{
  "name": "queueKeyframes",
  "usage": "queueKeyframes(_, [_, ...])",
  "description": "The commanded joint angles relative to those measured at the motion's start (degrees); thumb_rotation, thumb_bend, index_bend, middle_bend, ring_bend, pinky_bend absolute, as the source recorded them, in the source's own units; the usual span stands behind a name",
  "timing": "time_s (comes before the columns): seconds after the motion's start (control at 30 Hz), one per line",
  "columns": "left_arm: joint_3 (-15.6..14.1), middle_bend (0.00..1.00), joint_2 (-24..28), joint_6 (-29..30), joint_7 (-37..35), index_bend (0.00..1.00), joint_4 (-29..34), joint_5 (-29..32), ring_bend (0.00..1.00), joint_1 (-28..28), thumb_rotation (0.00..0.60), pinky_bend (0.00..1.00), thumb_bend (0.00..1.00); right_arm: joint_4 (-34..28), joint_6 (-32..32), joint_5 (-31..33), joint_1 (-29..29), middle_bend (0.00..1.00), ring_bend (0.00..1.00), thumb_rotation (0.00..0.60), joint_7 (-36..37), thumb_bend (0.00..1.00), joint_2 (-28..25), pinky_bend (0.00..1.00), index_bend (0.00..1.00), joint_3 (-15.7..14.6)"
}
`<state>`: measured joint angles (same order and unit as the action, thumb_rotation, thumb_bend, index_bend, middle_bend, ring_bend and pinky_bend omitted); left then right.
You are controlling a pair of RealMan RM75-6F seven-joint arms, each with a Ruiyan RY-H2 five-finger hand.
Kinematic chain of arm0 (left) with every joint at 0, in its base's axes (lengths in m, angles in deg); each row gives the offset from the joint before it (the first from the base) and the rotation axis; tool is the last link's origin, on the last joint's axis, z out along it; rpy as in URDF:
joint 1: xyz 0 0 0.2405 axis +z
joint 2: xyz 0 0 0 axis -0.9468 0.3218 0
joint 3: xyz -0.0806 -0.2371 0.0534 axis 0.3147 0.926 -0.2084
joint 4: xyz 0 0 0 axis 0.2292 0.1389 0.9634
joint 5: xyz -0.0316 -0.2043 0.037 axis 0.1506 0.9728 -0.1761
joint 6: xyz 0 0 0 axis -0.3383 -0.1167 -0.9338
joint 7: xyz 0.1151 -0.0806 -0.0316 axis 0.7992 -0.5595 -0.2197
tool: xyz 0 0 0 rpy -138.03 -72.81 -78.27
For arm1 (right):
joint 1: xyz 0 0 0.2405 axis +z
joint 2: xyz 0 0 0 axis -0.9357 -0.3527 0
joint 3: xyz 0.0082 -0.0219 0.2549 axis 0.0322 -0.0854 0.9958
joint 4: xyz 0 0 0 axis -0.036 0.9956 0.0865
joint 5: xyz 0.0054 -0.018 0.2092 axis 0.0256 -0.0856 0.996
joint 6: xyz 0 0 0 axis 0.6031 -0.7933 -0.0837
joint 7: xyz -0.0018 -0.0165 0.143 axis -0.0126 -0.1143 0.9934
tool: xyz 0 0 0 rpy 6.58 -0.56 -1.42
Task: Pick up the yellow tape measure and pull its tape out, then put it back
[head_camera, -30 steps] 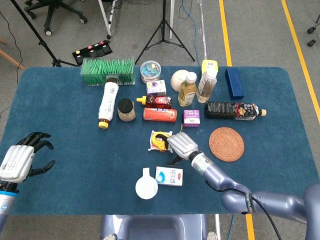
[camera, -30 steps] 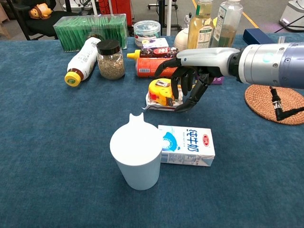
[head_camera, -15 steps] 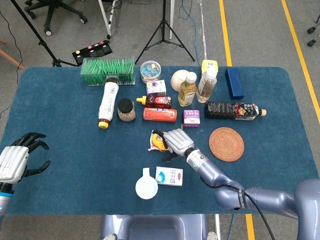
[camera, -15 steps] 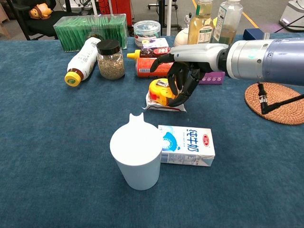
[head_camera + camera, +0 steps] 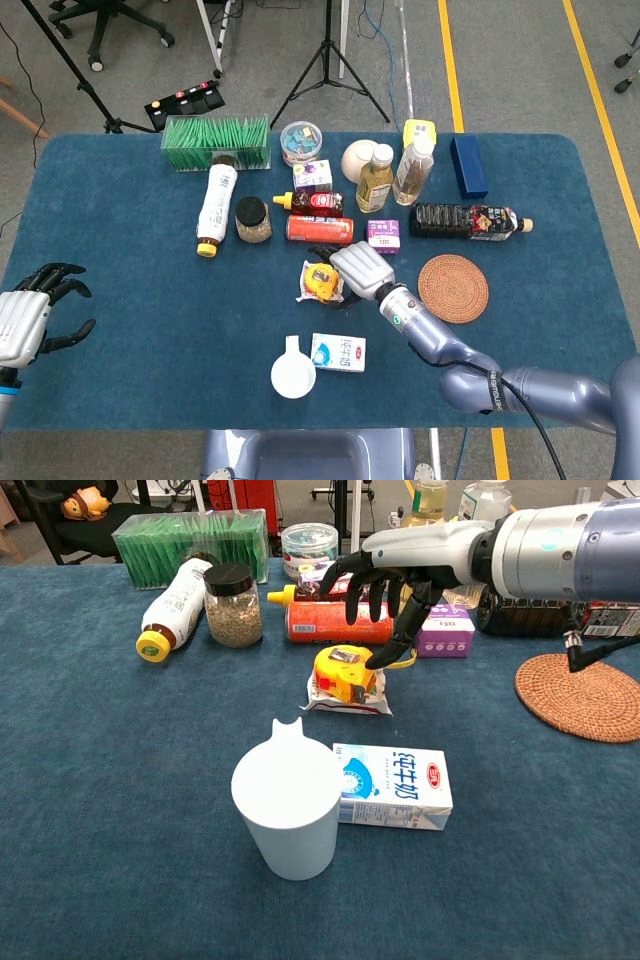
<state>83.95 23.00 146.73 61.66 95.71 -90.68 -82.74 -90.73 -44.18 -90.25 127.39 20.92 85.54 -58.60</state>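
- The silver left hand point(image 5: 22, 325) hovers at the table's left edge, fingers spread, grasping nothing.
- A white plastic cup point(image 5: 288, 811) stands near the front, touching a small white-and-blue milk carton point(image 5: 392, 786) lying flat to its right.
- The round yellow tape measure point(image 5: 344, 673) rests on a crumpled white snack packet point(image 5: 334, 701), behind the carton.
- The silver right hand point(image 5: 392, 582) hangs just above it, dark fingers fanned downward, released; 1 fingertip point(image 5: 375, 662) reaches the tape measure's right side.
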Motion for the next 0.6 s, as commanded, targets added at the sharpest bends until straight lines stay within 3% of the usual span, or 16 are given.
queueKeyframes(0.03, [0.0,0.26,0.3,-0.1,0.3,0.42,0.3,0.3,0.16,0.1,0.6,0.29,0.23,3.0,2.4,-3.1,1.4,0.28,0.31,0.508,2.0,0.18,0.6,0.3,0.12,0.0])
queueKeyframes(0.6, [0.0,0.26,0.8,-0.1,2.3,0.42,1.7,1.9,0.16,0.5,0.6,0.29,0.23,14.4,6.3,-19.7,4.7,0.31,0.31,0.511,9.0,0.07,4.4,0.29,0.22,-3.7])
